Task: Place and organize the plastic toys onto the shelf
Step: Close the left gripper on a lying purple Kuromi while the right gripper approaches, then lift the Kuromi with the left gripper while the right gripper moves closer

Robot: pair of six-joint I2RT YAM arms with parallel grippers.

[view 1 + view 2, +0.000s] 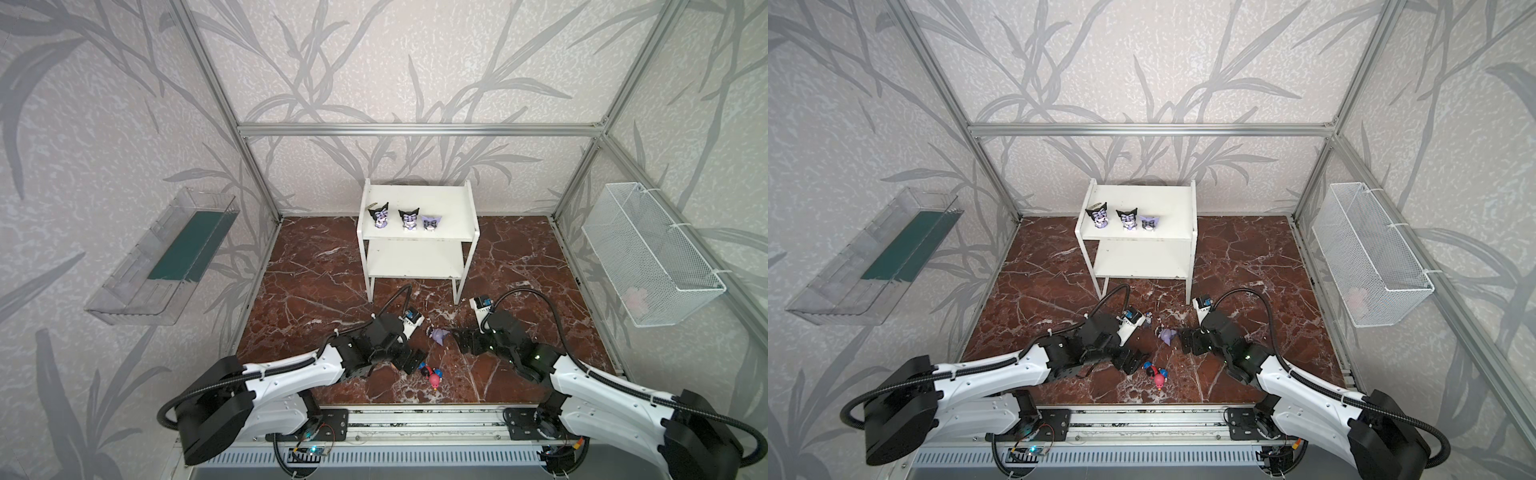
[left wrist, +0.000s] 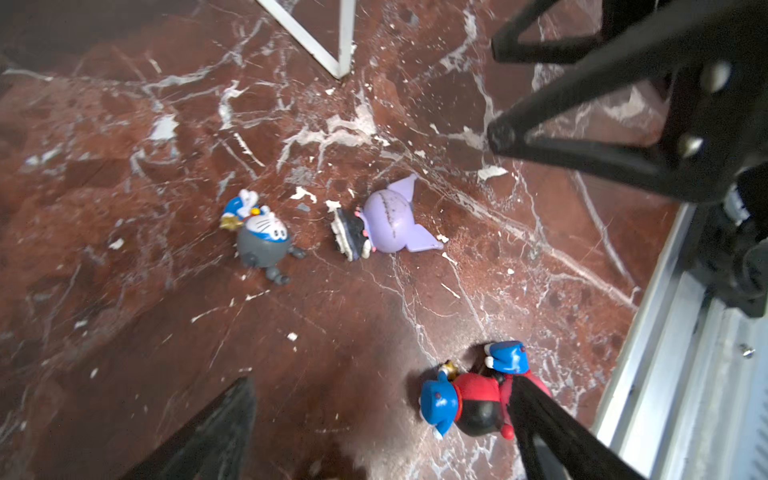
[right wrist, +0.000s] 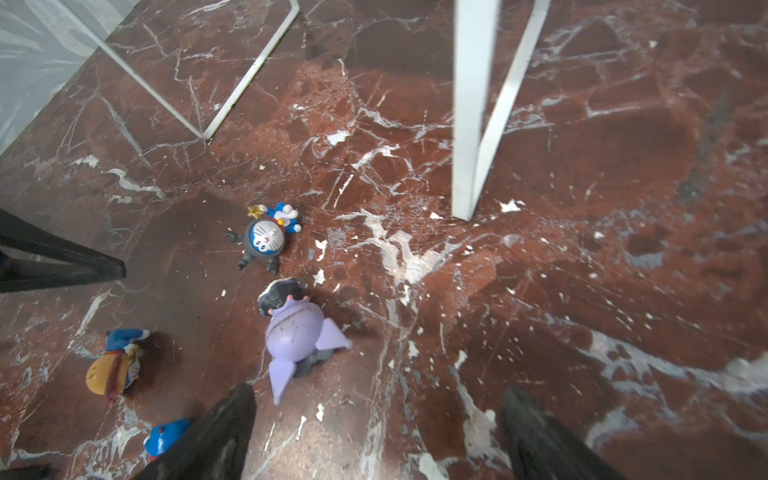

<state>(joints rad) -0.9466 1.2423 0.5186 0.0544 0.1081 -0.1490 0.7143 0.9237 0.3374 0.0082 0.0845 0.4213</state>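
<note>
Lavender toy (image 3: 295, 332) toppled, just ahead of right pincer (image 3: 378, 392), jaws wide, empty; left pincer (image 2: 380, 380) likewise

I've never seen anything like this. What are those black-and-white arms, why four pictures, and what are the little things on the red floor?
These are two robot arms, each ending in a two-fingered gripper. Two pictures look down from overhead, nearly alike; the other two come from cameras on the wrists, looking past the black fingers. Three pointy-eared figurines stand on the top board of the white shelf. On the marble floor are a toppled lavender figurine, a grey-headed one, a black-red one, a pink one and an orange-headed one. The left gripper and right gripper are both open; neither holds a toy.
</note>
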